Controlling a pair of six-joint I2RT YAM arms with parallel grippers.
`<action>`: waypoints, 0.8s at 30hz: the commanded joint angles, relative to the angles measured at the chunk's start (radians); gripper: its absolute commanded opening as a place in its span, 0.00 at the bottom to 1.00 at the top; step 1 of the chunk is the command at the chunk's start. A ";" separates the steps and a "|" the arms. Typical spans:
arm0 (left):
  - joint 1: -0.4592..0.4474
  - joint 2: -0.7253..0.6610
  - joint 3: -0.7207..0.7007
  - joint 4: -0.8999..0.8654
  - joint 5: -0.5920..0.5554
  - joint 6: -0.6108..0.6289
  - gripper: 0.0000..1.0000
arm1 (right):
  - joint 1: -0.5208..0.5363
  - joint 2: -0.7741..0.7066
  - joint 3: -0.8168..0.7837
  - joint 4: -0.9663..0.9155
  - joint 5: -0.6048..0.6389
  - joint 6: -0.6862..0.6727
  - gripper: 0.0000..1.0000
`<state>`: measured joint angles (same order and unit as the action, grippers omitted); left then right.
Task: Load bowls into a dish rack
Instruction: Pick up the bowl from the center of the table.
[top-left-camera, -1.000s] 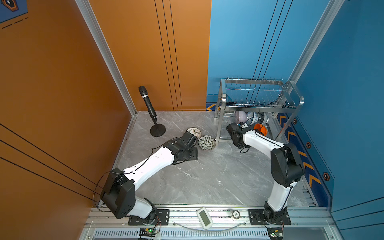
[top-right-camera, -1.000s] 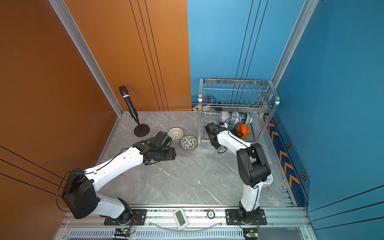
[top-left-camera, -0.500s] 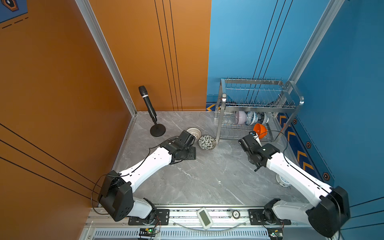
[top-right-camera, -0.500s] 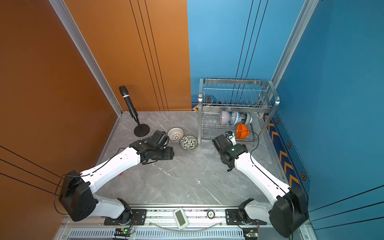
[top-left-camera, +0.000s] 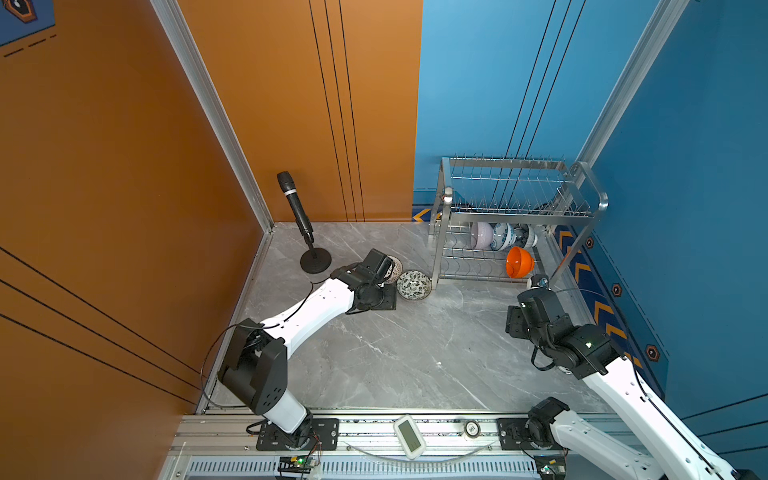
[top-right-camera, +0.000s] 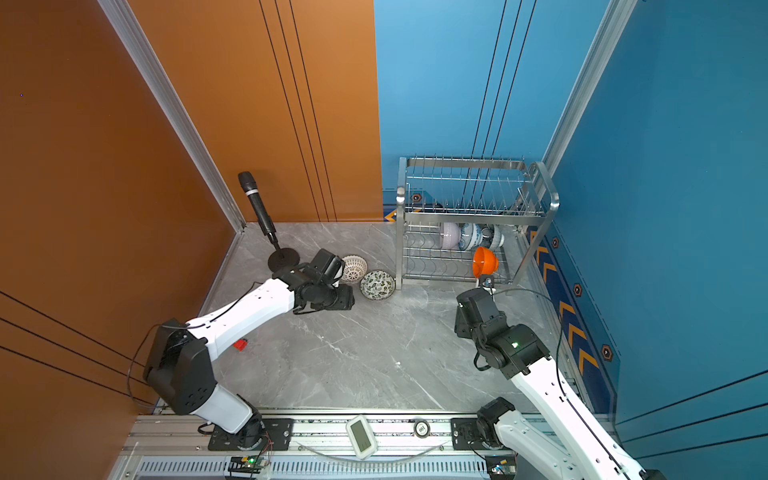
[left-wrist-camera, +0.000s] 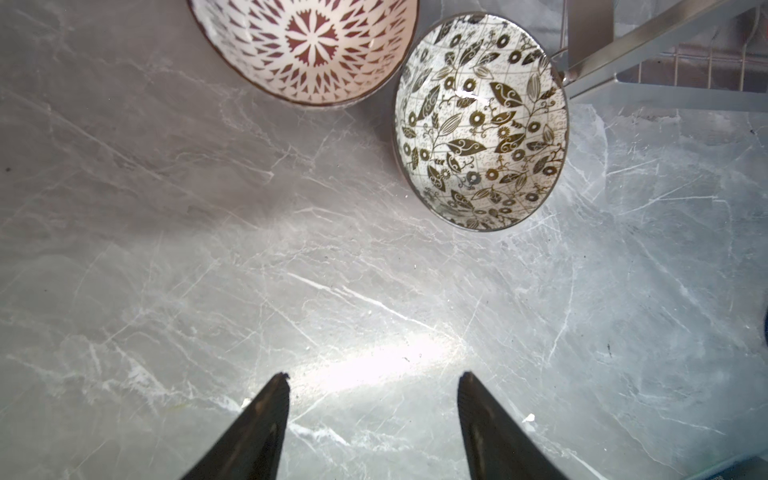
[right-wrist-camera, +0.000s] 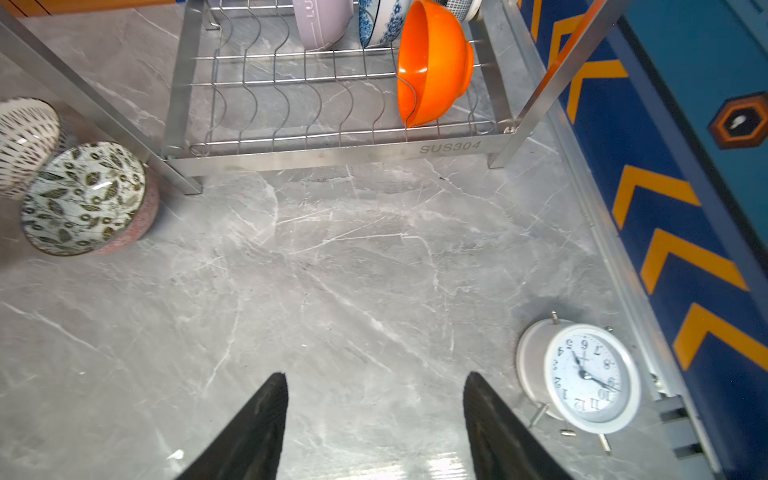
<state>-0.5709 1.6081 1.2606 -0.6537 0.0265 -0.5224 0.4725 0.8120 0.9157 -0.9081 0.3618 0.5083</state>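
Note:
The dish rack (top-left-camera: 515, 214) (top-right-camera: 469, 214) (right-wrist-camera: 332, 154) stands at the back right. Its lower tier holds a lilac bowl (top-left-camera: 482, 235), a blue-and-white floral bowl (top-left-camera: 503, 237), a dark blue bowl (top-left-camera: 527, 237) and, nearer the front, an orange bowl (top-left-camera: 518, 262) (right-wrist-camera: 436, 62) on edge. On the floor left of the rack sit a leaf-patterned bowl (top-left-camera: 414, 285) (left-wrist-camera: 482, 120) and a lattice bowl (top-right-camera: 354, 268) (left-wrist-camera: 307, 45). My left gripper (left-wrist-camera: 372, 376) hovers open over bare floor just short of these two. My right gripper (right-wrist-camera: 375, 376) is open and empty, well in front of the rack.
A white alarm clock (right-wrist-camera: 590, 378) lies on the floor beside my right gripper, near the blue right wall. A microphone on a round stand (top-left-camera: 297, 208) rises at the back left. A small red object (top-right-camera: 240, 345) lies by the left arm.
My right arm has pulled back from the rack toward the front right, leaving the orange bowl in the lower tier. The left arm has barely moved.

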 joint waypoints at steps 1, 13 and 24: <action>0.009 0.046 0.056 -0.013 0.033 0.030 0.66 | -0.039 -0.043 -0.016 -0.002 -0.115 0.057 0.66; 0.009 0.221 0.167 0.037 0.077 0.003 0.67 | -0.170 -0.061 -0.051 0.074 -0.299 0.092 0.60; 0.009 0.329 0.231 0.064 0.060 -0.049 0.62 | -0.215 -0.028 -0.047 0.092 -0.325 0.074 0.59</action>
<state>-0.5682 1.9152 1.4574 -0.5919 0.0875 -0.5499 0.2680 0.7769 0.8719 -0.8333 0.0547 0.5846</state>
